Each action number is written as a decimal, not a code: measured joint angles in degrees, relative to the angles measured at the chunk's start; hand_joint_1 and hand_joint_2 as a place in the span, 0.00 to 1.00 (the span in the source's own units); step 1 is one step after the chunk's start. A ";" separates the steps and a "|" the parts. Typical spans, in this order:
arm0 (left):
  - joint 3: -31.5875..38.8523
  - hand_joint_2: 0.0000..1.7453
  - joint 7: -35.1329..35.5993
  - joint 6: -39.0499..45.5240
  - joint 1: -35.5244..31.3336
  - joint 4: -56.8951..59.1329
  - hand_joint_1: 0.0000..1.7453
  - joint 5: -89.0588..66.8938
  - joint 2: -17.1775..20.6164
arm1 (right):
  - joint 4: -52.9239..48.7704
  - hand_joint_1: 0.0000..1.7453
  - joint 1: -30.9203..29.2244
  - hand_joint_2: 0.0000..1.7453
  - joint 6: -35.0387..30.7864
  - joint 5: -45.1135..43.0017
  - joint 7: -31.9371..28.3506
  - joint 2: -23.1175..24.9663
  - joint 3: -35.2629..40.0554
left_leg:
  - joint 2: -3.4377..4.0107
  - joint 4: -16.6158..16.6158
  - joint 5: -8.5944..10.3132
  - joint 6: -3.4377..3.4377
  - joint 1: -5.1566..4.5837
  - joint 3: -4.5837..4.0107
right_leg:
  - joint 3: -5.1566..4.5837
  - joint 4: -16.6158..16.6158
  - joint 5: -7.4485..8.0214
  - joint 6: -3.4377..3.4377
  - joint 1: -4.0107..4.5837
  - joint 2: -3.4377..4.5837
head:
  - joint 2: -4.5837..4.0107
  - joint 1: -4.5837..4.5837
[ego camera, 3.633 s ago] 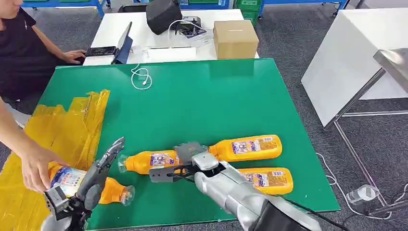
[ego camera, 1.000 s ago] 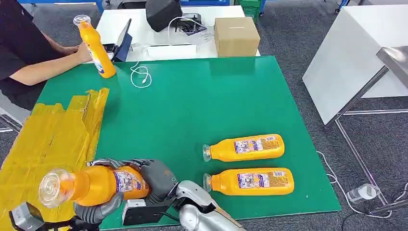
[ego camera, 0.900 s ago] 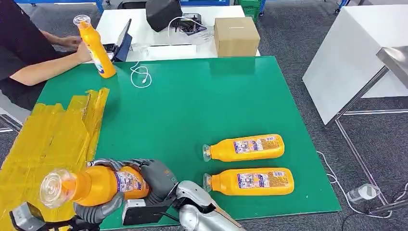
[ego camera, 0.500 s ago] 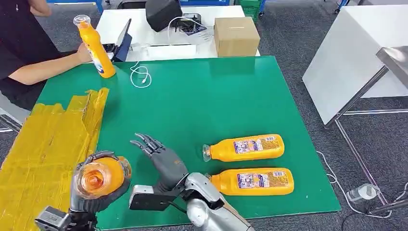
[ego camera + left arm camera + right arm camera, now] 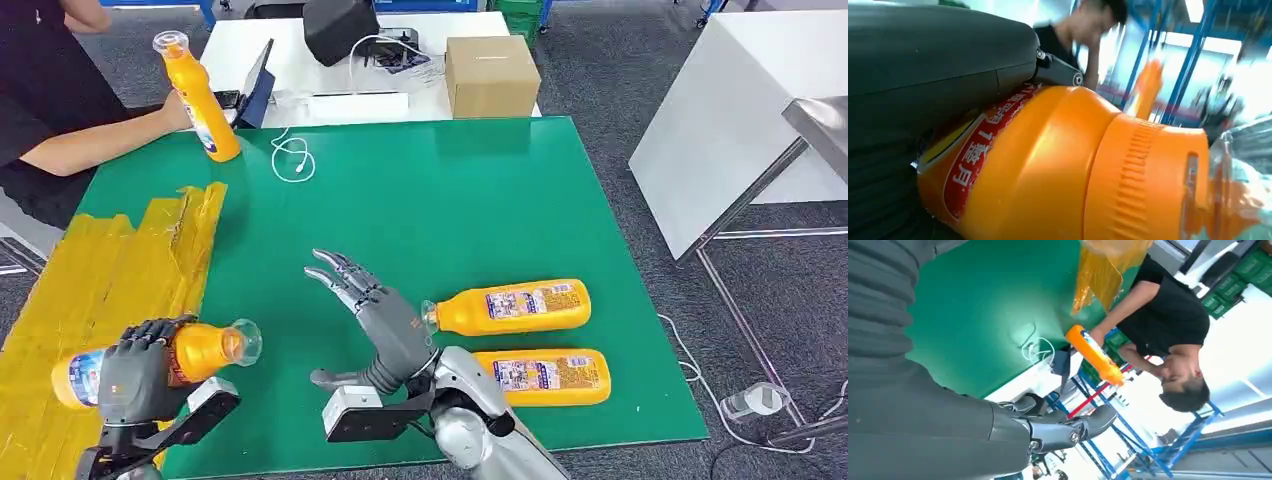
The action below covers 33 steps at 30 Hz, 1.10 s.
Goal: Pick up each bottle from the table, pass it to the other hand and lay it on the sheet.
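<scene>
Bottle point(image 5: 150, 358) is being gripped by left hand point(image 5: 130, 378) over sheet point(image 5: 90, 290); right hand point(image 5: 375, 315) is spread, empty; laying-down is judged next

The green tabletop point(image 5: 420, 200) looks matt and smooth — a soft sheen at its far edge. On its near left lies a crinkled yellow plastic sheet point(image 5: 110, 270), glossy and creased in bands. The orange plastic bottle with the clear cap point(image 5: 160, 357) in the left robot hand point(image 5: 135, 380) is glossy, its neck ribbed, its label a slick printed film. Two more orange plastic bottles point(image 5: 510, 307) lie at the near right with the same shine. The right robot hand point(image 5: 375, 315) has shiny silver-grey fingers and a ribbed grey cover — its silver arm point(image 5: 480, 420) reads as brushed metal. At the far side stands a brown cardboard box point(image 5: 490, 80), dull and papery.
</scene>
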 measured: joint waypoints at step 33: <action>10.21 0.00 -10.21 -35.52 1.81 5.30 0.00 29.46 6.64 | -7.72 0.00 3.53 1.00 5.25 0.13 -2.58 -16.44 -3.28 | -0.06 -0.02 0.00 0.00 -0.01 0.31 | 0.37 -0.01 -0.02 -0.02 -0.02 -0.07 | 0.00 0.00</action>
